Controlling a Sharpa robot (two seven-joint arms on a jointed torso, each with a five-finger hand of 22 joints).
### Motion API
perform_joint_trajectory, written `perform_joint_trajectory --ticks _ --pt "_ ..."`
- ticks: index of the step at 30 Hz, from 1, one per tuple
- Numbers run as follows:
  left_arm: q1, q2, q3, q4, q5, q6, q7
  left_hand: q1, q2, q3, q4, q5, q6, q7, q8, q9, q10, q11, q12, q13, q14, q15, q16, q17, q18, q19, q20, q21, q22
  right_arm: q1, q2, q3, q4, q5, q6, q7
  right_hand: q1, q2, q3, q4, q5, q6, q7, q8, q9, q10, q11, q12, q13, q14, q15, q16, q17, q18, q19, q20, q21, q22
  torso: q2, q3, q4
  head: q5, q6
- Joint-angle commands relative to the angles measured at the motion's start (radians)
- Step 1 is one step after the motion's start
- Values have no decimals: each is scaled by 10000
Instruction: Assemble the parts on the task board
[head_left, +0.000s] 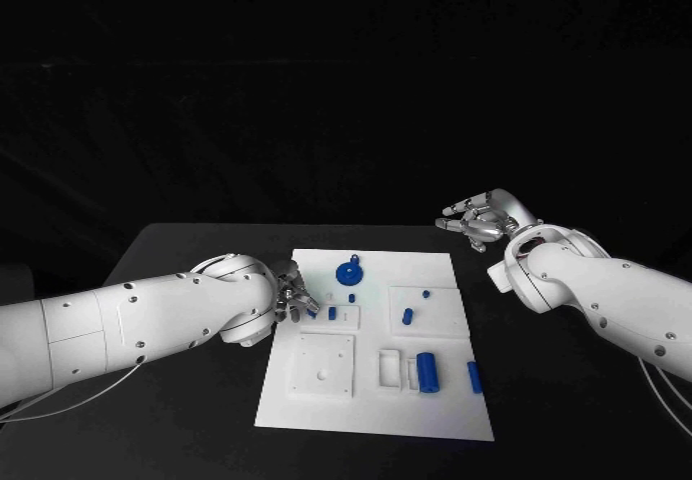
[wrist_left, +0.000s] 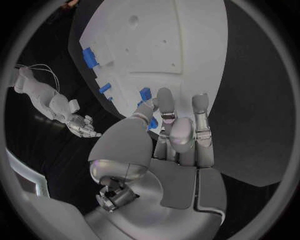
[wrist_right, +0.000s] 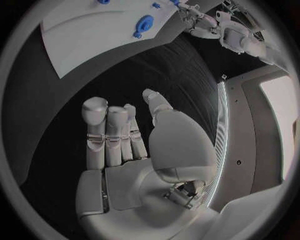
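Where the black table fills the lower half of the head view, the white task board lies at its centre, its long edges running from mid-frame down toward the bottom. 8 blue parts are visible on the board: 1 round disc part near the upper edge, 4 small pegs around mid-board, 1 small piece close to the left hand's fingertips, 1 upright cylinder and 1 slim bar toward the lower right. 2 raised white blocks are also visible: 1 square plate at lower left and 1 slotted holder beside the cylinder. Bare table lies open on both sides of the board.

The left hand sits at the board's left edge; its wrist view shows the fingers curled over the board near blue pieces, but whether they pinch anything cannot be told. The right hand hangs beyond the board's upper right corner, well apart from it; its wrist view shows the fingers straight, side by side and holding nothing.
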Motion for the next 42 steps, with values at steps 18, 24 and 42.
perform_joint_trajectory --ticks 18,24,42 --pt "-100 14 -26 94 -183 633 -99 -4 26 262 -199 43 1071 -986 64 -35 481 -119 32 -16 44 37 52 -34 194 -5 61 63 195 -12 3 5 -12 -73 89 96 -71 3 43 9 18 -41 25 -38 -15 -19 -37 3 -10 46 -40 -60 -7 185 489 9 -60 814 0 -3 5 8 -32" --pt "-103 -18 -26 139 -207 766 -131 -8 27 261 -197 33 1076 -988 69 -39 481 -117 36 -15 42 39 54 -42 178 -8 49 63 196 -19 6 5 -20 -73 97 96 -77 18 50 3 26 -33 20 -38 -15 -5 -40 17 2 57 -44 -58 2 184 495 6 -62 814 -2 2 6 3 -67" --pt "-113 -36 -26 124 -334 1000 -217 -53 54 212 -102 -140 1113 -1013 58 -77 481 -115 65 -14 46 39 68 -30 134 -9 16 51 193 -27 22 5 -23 -73 104 102 -77 18 50 3 26 -33 20 -38 -15 -5 -40 17 2 57 -44 -58 2 184 495 6 -62 814 4 3 -2 44 -57"
